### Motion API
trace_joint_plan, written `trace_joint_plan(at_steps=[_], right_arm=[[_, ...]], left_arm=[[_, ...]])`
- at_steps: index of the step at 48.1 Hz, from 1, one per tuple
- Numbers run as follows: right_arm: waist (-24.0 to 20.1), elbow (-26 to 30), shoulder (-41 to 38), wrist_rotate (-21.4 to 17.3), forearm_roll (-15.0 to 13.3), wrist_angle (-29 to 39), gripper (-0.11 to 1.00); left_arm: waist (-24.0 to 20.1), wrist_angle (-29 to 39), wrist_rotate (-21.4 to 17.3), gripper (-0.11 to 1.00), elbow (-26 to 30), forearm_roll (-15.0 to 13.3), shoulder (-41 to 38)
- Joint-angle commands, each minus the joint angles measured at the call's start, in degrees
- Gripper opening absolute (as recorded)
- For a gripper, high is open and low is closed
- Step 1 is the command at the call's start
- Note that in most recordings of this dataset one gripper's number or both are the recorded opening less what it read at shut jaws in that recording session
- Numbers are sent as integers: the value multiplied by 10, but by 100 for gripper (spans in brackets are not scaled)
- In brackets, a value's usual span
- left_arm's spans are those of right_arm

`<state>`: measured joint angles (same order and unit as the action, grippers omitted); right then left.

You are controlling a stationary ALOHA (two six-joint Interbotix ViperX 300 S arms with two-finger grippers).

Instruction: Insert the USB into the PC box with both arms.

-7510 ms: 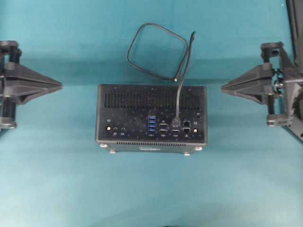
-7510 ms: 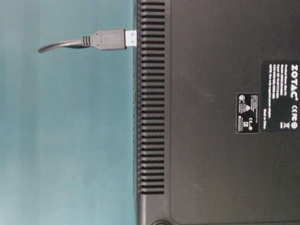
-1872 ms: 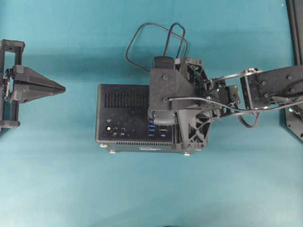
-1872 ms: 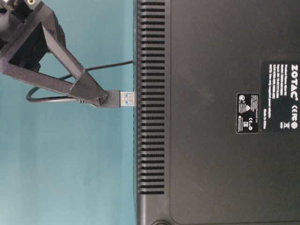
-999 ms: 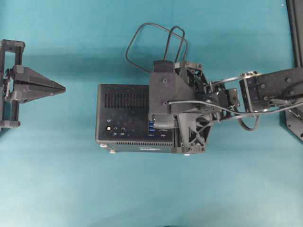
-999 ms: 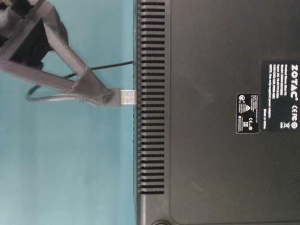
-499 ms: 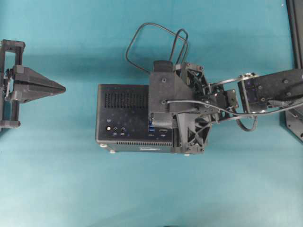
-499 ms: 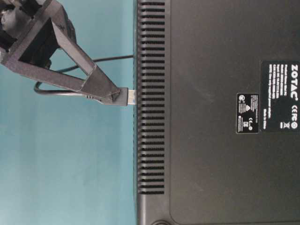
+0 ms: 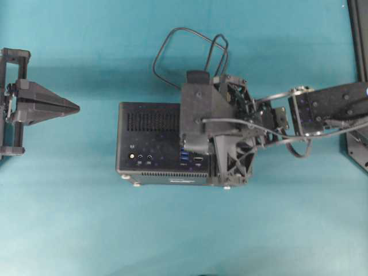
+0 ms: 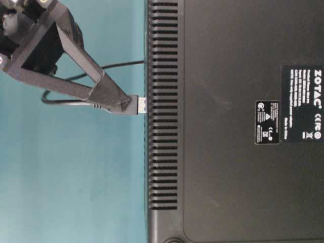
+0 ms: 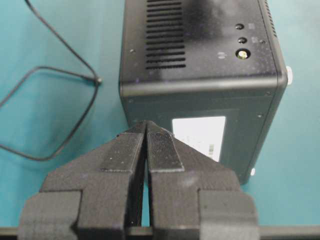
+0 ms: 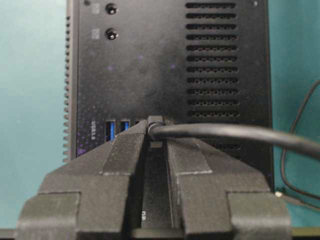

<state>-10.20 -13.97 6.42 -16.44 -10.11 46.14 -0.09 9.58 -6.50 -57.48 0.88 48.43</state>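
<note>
The black PC box (image 9: pixel 149 123) lies mid-table with its port face up. My right gripper (image 12: pixel 156 127) hangs over that face, shut on the USB plug (image 12: pixel 155 121). In the table-level view the plug (image 10: pixel 135 107) sits at the fingertips, and its short blue-lined metal end meets the box's face (image 10: pixel 164 106). Two blue ports (image 12: pixel 111 131) show just left of the plug. The thin black cable (image 9: pixel 184 29) loops on the cloth behind the box. Off to the box's left, my left gripper (image 9: pixel 76 107) is shut and empty, its tip pointing at the box's end (image 11: pixel 200 130).
Teal cloth covers the table all round the box. The cable's loose end with its tiny tip (image 11: pixel 98 80) lies on the cloth beside the box. The right arm (image 9: pixel 328 109) stretches in from the right edge. A black frame post (image 9: pixel 357 34) stands at the far right.
Over the last second the right gripper pushed the plug toward the box's face, and less of the metal end shows now. The left gripper has stayed still.
</note>
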Motion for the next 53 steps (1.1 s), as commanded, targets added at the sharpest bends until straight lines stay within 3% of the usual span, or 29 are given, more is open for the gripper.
trace_joint_plan(at_steps=[1,20,27,40,53], right_arm=[[-10,4,5,-7,7,-1,14],[0,9,3,-5,4,-6,18],[0,10,3,-5,4,-5,30],[0,10,12,-6,-4,-6,70],[1,-3,43,-6,-22,-27,72]], left_arm=[[0,-5,1,0,11,2,-2],[-1,-5,1,0,11,1,-3],[0,-6,1,0,11,2,-3],[-1,-6,1,0,11,2,-3],[-1,-6,1,0,11,2,-4]])
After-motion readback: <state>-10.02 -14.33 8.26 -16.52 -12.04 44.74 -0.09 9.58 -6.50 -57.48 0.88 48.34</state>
